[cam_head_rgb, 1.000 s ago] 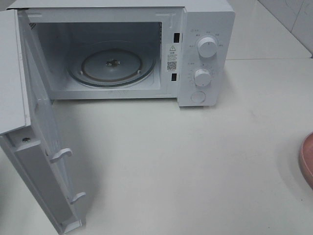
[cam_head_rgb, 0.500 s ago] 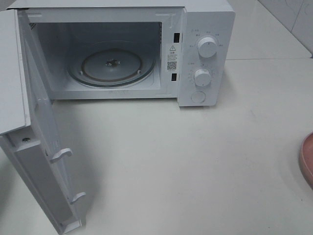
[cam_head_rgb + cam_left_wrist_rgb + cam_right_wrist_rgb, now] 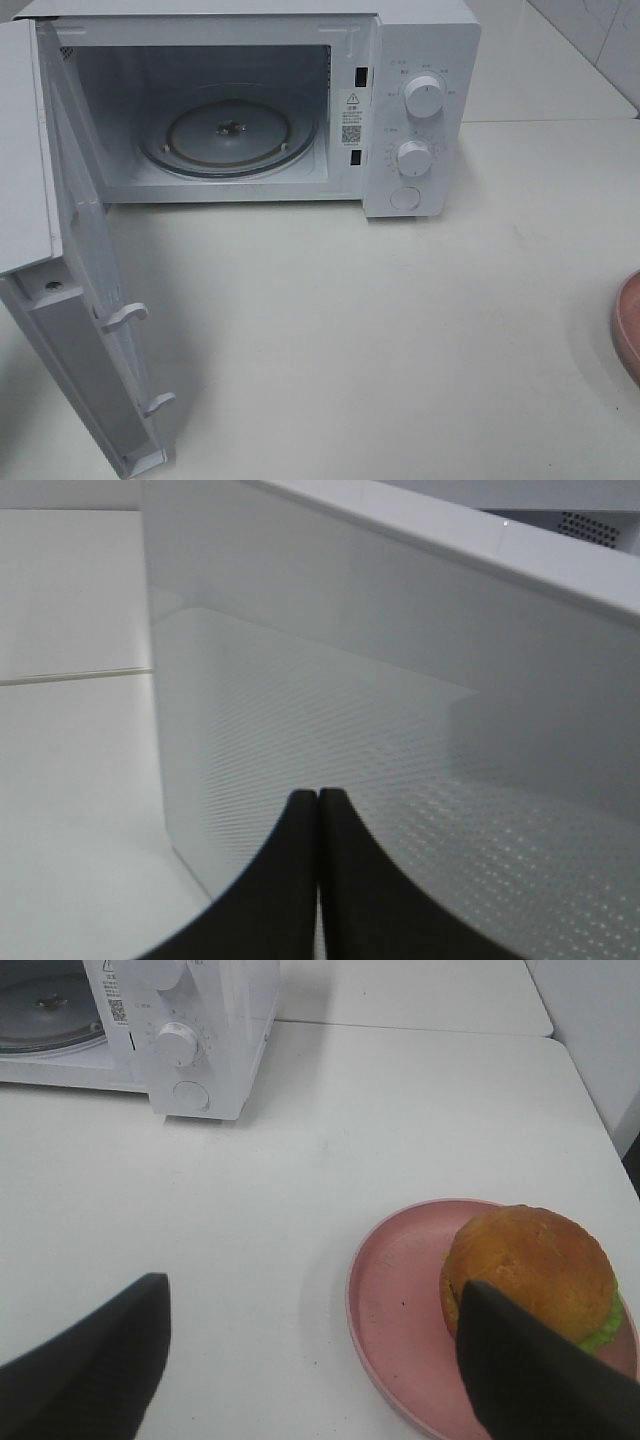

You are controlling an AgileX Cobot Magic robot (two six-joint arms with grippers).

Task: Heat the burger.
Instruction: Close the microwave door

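Appliance: white box-shaped microwave oven [image 3: 420, 110] at the back of the white tabletop [image 3: 380, 330], two round dials on its panel.
Door: white hinged microwave door [image 3: 85, 330] swung wide open toward the left of the high view; cavity exposed.
Cavity contents: round clear glass turntable [image 3: 228, 135], nothing on it.
Task item: small round burger with domed golden-brown bun [image 3: 528, 1272], green leaf at its edge, sitting off-centre on the shallow round pink plate [image 3: 400, 1310].
High view only: a sliver of the pink plate's rim at the right edge; burger out of frame; neither gripper visible.
Right wrist view only: burger, most of the plate, microwave's dial corner.
Left wrist view only: door's dotted window panel, close up.
Left gripper [image 3: 318, 810]: black fingers pressed together, holding nothing, just beside the door panel.
Right gripper [image 3: 310, 1350]: black fingers spread wide, empty, above the table near the plate.
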